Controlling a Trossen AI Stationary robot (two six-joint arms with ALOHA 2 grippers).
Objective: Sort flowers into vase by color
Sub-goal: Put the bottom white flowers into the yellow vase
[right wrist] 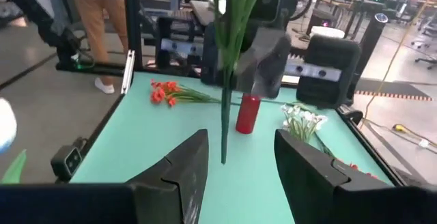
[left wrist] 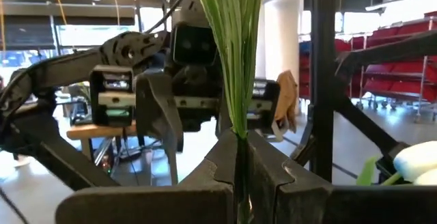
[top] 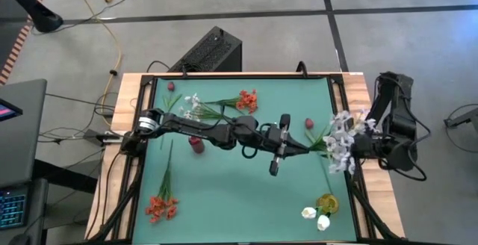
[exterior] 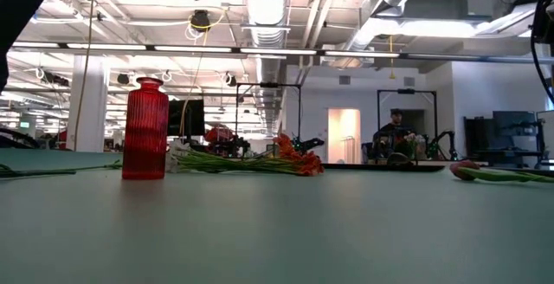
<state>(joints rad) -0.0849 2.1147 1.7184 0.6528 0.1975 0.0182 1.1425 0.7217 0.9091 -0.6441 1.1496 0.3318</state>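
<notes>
Our left gripper (top: 278,149) is clenched on the white blossom spray's thin green stems (left wrist: 235,53); our right gripper (right wrist: 235,166) stands released, so a premature release drops them.

The table (top: 246,193) is covered in a plain mint-green surface, framed by pale wood. A ribbed red vase (exterior: 145,129) is seen left of centre, and a yellow vase (top: 327,202) at the near right. Orange-red flower clusters (top: 160,208) are laid at the near left, and another orange-red cluster (top: 247,100) at the far side. A white blossom spray (top: 344,140) on green stems (left wrist: 235,39) is shown at the right. Both arms are coloured dark grey to black.
</notes>
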